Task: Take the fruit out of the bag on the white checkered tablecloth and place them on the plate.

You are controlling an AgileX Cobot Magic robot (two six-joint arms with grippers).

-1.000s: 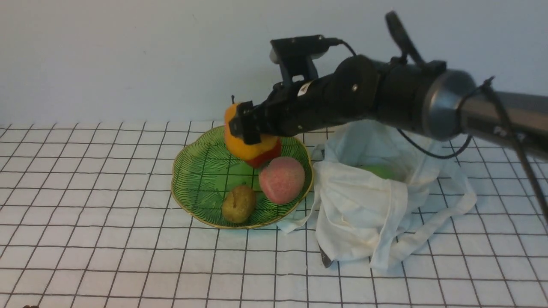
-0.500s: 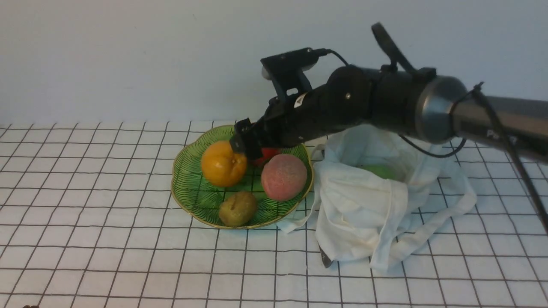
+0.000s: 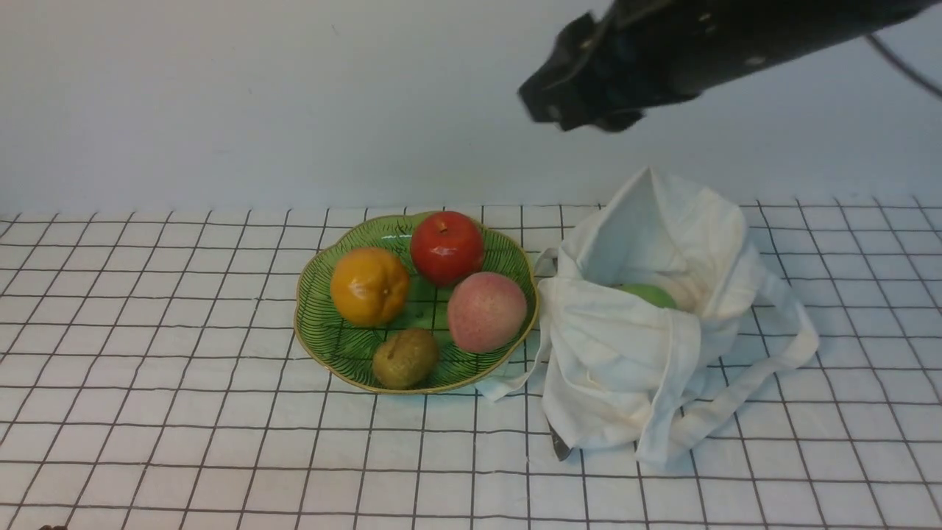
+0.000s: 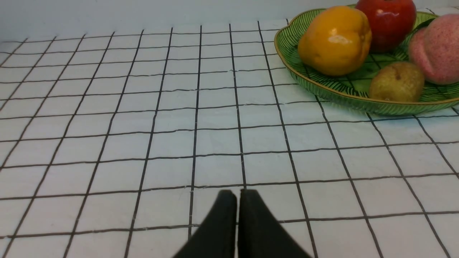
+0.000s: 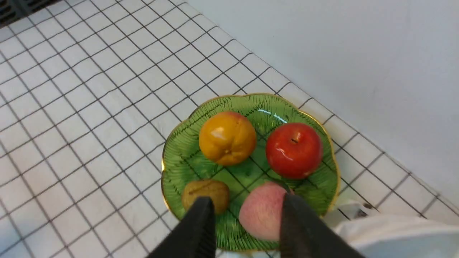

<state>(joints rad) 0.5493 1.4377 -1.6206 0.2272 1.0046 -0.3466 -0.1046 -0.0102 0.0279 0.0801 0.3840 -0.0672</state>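
right jaws: spread, empty; right gripper (image 5: pixel 247 209) high up, above plate (image 3: pixel 318 294) & bag (image 3: pixel 625 353)
left jaws: pressed together; left gripper (image 4: pixel 238 195) low over tablecloth (image 4: pixel 107 107)
orange fruit (image 3: pixel 369 285): on plate, beside apple (image 3: pixel 447 246)
green fruit (image 3: pixel 647 294): in bag, peeking from mouth
next, imo: draw right arm back out of view, close its jaws, leave green fruit in bag
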